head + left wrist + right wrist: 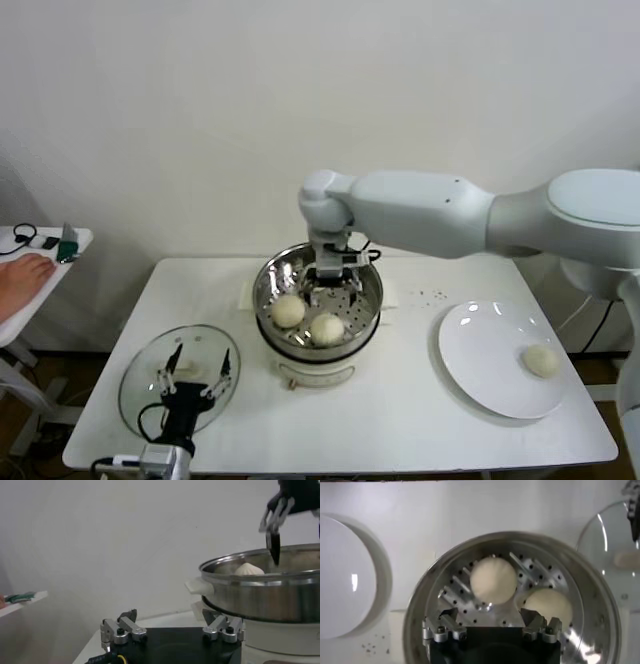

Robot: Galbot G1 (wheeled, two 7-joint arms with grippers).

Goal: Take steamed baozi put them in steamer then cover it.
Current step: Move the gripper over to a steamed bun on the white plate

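Roughly centred on the white table stands the steamer, and everything else is best placed from it. Reaching in over it from the robot's right side is the big white arm, whose right gripper hangs just above the perforated tray near the pot's far rim with its jaws spread wide and nothing between them; the right wrist view shows the same, the right gripper's fingers apart over the tray. To the steamer's right lies the white plate, and to the steamer's left, flat on the table, lies the cover, its glass dome well apart from the pot. Over that lid the left gripper hovers, its jaws also spread and empty, waiting. Smaller still are the steamed baozi: two sit side by side on the tray inside the steamer, one toward the left wall and one at the near wall, while a last bun rests on the plate's right side. No other bun is in sight, so I cannot tell whether one is hidden beneath the arm. By my reckoning the loading is well advanced: the plate's bun has yet to be carried over, and the steamer is not yet covered.
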